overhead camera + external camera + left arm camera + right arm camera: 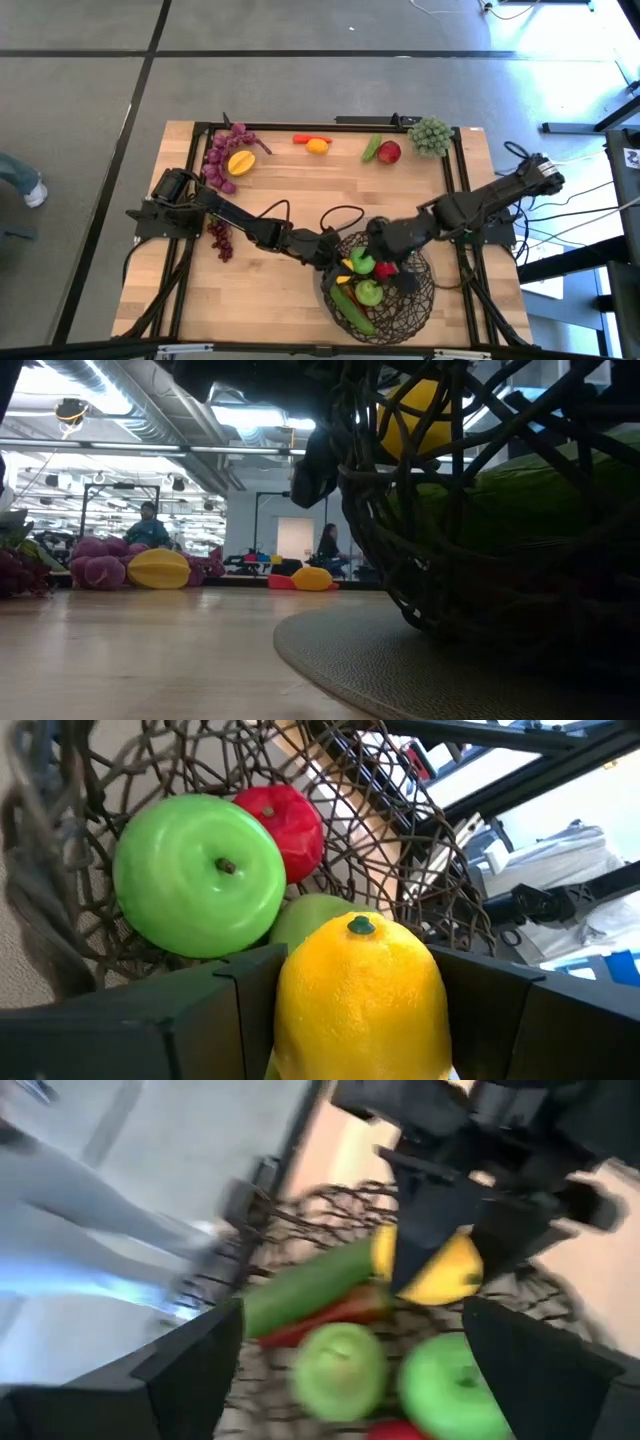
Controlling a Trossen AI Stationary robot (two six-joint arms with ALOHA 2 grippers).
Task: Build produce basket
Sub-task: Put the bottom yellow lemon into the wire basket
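Yellow and glossy, a lemon [362, 992] with a green stem nub sits pinched between the left gripper's [338, 255] fingers over the rim of the woven basket [415, 305] at the bench's [300, 190] near edge. Inside lie a bright green apple [198, 875], a red apple [290, 828], a cucumber [305, 1287]. Right gripper [383, 240] hovers spread above the basket. Farther back, purple grapes [222, 155] rest near the bench's far left corner.
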